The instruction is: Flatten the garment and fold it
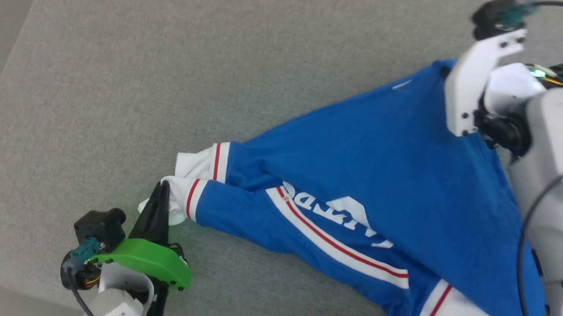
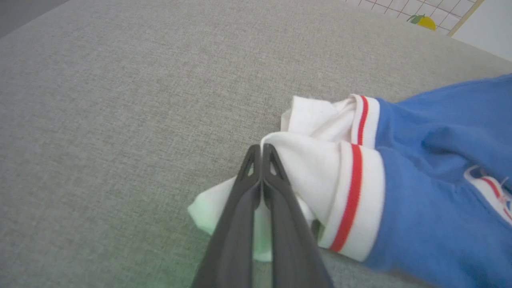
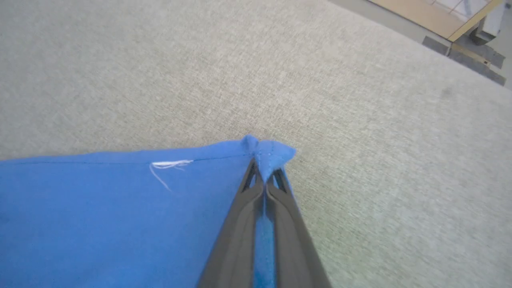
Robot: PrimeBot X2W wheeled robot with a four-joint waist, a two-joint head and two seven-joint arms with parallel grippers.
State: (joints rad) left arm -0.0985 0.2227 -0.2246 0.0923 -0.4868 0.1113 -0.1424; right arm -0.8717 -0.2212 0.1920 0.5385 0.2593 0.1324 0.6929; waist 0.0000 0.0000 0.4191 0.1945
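Head cam: the blue T-shirt (image 1: 395,158) lies on the grey cloth-topped table (image 1: 171,77), drawn out from lower left to upper right. A white sleeve (image 1: 185,196) is at its left end. The white lettering (image 1: 341,210) reads upside down to me, w/ red-and-white stripe trim (image 1: 344,248) running below it. The left gripper (image 1: 161,188) sits at lower left, tips on that sleeve. The R arm's white wrist (image 1: 503,91) hangs over the shirt's far blue corner at upper right; I can't see its fingers from here.

L wrist cam: fingers (image 2: 244,208) are pressed together, tips meeting, w/ white sleeve cloth pinched between them lower down. The sleeve bunches just right of the tips, then its red stripe, then the blue body. Another white, red-striped fold (image 2: 312,116) lies just behind it.

R wrist cam: the right gripper (image 3: 264,178) is clamped on the blue hem corner (image 3: 274,154). Cloth pokes past the tips and shows blue in the slit between the fingers. The hem runs off to the left w/ a loose white thread (image 3: 168,165) on it, and the shirt lies flat on the table there.
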